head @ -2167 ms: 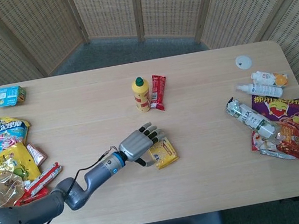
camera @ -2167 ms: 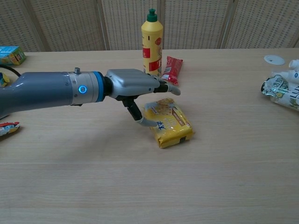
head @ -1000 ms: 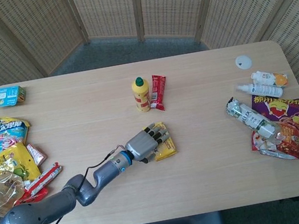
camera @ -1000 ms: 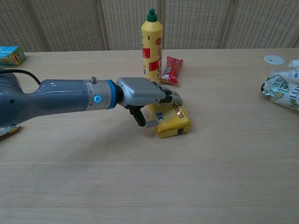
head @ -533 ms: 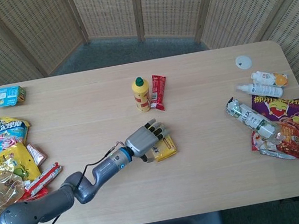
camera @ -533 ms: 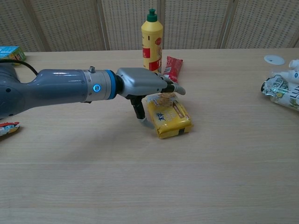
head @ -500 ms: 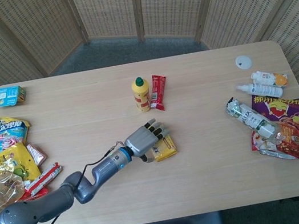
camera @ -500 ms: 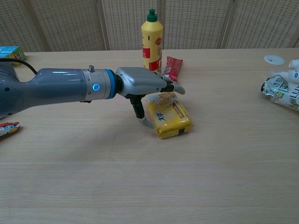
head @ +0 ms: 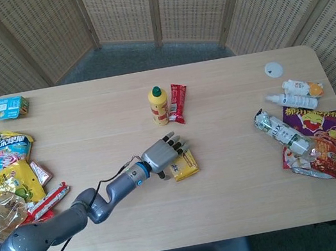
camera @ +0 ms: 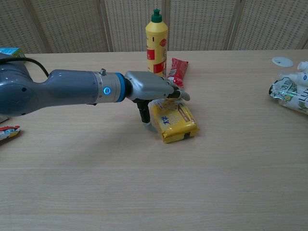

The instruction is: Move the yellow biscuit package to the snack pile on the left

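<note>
The yellow biscuit package (head: 185,167) (camera: 174,123) lies on the table near the middle. My left hand (head: 162,154) (camera: 153,87) reaches over it from the left. Its spread fingers lie across the package's far end, and the thumb points down against the package's left edge. The package rests on the wood and is not lifted. The snack pile (head: 6,186) of yellow, pink and red bags sits at the table's left edge. My right hand shows partly at the right edge of the head view.
A yellow bottle (head: 159,105) (camera: 157,41) and a red sachet (head: 179,103) (camera: 177,71) stand just behind the hand. A blue box (head: 7,108) sits far left. Bottles and snack bags (head: 303,134) crowd the right side, with a white lid (head: 273,69) behind them.
The left hand moved onto the package, curled over it and nudged it toward the bottle. Since half a second ago it has shifted slightly right, and the package has stayed put.
</note>
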Tool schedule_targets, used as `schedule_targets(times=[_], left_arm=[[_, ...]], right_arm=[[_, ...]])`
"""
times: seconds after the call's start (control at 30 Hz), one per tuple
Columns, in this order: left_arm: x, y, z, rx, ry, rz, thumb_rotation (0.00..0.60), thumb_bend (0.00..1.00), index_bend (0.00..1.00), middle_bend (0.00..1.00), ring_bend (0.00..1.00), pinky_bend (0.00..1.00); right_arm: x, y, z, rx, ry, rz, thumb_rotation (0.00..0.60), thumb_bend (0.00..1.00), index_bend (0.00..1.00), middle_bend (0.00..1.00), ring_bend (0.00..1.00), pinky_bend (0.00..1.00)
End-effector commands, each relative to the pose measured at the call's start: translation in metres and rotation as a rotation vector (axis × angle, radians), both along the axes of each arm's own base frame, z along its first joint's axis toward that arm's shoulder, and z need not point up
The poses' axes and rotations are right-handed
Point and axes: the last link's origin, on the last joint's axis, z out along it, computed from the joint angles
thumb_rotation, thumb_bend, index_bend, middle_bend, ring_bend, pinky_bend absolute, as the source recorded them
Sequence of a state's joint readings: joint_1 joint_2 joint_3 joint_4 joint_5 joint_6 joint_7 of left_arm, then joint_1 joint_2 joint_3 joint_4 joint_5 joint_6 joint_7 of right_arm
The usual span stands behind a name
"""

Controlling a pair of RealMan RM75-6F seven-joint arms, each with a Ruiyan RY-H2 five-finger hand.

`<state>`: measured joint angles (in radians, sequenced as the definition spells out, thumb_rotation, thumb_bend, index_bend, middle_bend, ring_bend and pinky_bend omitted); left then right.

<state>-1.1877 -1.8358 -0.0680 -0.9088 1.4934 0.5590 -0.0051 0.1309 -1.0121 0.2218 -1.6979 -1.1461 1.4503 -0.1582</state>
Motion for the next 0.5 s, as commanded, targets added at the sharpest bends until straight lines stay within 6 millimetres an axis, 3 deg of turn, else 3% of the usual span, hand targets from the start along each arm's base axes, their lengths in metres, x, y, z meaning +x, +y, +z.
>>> schedule_targets(times=[0.03,0.2,0.37,0.43,0.5], left_arm=[[0.006,0.000,-0.007,-0.003,0.009,-0.007,0.470,0.09,0.00,0.00,0.00,0.00],[0.013,-0.001,-0.017,-0.015,0.042,-0.025,0.472,0.09,0.00,0.00,0.00,0.00],[0.013,-0.002,-0.019,-0.017,0.045,-0.033,0.542,0.10,0.00,0.00,0.00,0.00],[0.011,-0.003,-0.017,-0.013,0.035,-0.031,0.581,0.14,0.09,0.04,0.01,0.00],[0.009,-0.003,-0.015,-0.008,0.020,-0.028,0.600,0.19,0.27,0.19,0.13,0.02]], right_arm=[[0.000,0.001,0.002,-0.005,0.001,-0.001,0.600,0.27,0.00,0.00,0.00,0.00],[-0.001,0.005,0.005,-0.018,0.006,-0.004,0.600,0.27,0.00,0.00,0.00,0.00],[-0.001,0.007,0.009,-0.032,0.006,0.005,0.600,0.27,0.00,0.00,0.00,0.00],[0.000,0.008,0.009,-0.034,0.004,0.009,0.600,0.27,0.00,0.00,0.00,0.00],[0.000,0.008,0.010,-0.037,0.004,0.012,0.600,0.27,0.00,0.00,0.00,0.00]])
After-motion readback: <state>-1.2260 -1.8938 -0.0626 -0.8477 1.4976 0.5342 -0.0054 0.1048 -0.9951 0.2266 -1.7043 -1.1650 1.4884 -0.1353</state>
